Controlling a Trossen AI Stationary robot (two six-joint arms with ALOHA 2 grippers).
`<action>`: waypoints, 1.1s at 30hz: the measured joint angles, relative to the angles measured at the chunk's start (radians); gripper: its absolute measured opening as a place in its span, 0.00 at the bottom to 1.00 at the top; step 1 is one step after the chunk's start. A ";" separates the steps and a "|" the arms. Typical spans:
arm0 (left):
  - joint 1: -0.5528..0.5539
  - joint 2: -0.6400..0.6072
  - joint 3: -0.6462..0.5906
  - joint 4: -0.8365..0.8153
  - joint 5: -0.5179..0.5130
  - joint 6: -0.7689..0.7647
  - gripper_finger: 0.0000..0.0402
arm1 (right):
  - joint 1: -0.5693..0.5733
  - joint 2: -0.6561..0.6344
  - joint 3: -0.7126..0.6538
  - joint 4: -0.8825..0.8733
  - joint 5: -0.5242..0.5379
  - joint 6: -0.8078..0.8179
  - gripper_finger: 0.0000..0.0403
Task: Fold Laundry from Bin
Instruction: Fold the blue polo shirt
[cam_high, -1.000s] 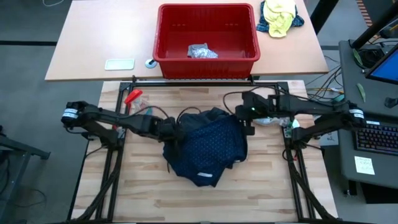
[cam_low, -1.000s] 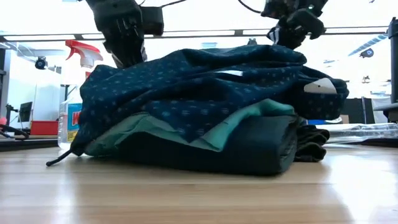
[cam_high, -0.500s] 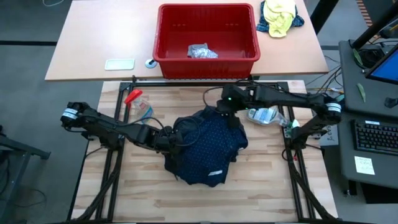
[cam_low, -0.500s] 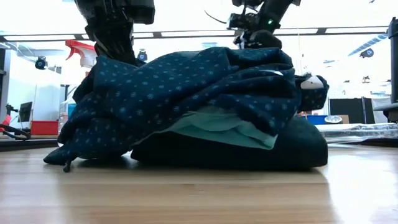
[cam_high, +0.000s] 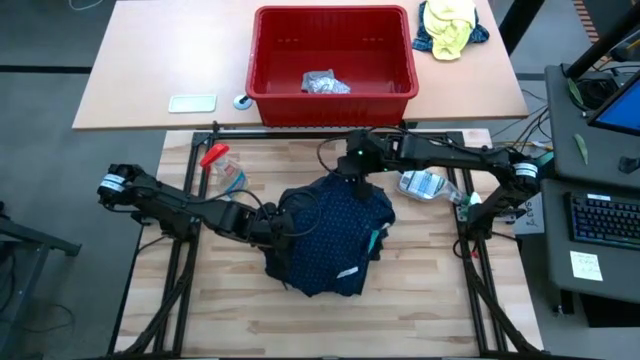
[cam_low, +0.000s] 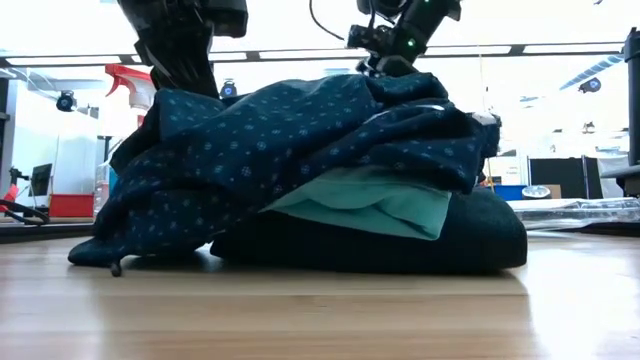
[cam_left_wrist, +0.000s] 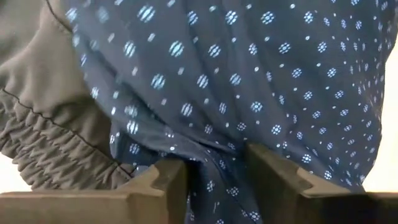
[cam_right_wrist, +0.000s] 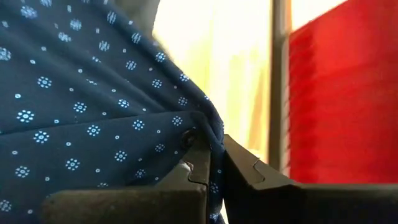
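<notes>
The laundry lies heaped in the middle of the wooden table, the navy dotted garment draped over a turquoise piece and a black one beneath. Since a second ago the heap has kept about the same width and spread, and its white label sits at about the same place near the near edge.

The pile's long axis now runs from the far edge toward the near edge of the table, slightly slanted, its narrower end nearest the front.

The red bin stands well apart on the far table, one small crumpled grey item left in it.

The right gripper has moved in from the right side to the far edge of the heap and stays clamped on a pinch of navy cloth. The left gripper, at the heap's left flank, has its fingers now parted, with cloth lying loose between them; the release appears under way.
</notes>
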 joint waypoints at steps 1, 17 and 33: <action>0.000 0.000 0.000 0.000 0.000 0.001 0.35 | -0.002 0.000 0.000 0.043 -0.002 -0.030 0.03; -0.022 0.000 0.000 -0.129 -0.034 -0.123 0.50 | -0.093 0.100 -0.006 0.095 -0.062 0.001 0.03; -0.041 -0.004 0.076 -0.213 -0.032 -0.109 0.50 | -0.232 0.004 0.011 0.004 -0.198 0.128 0.46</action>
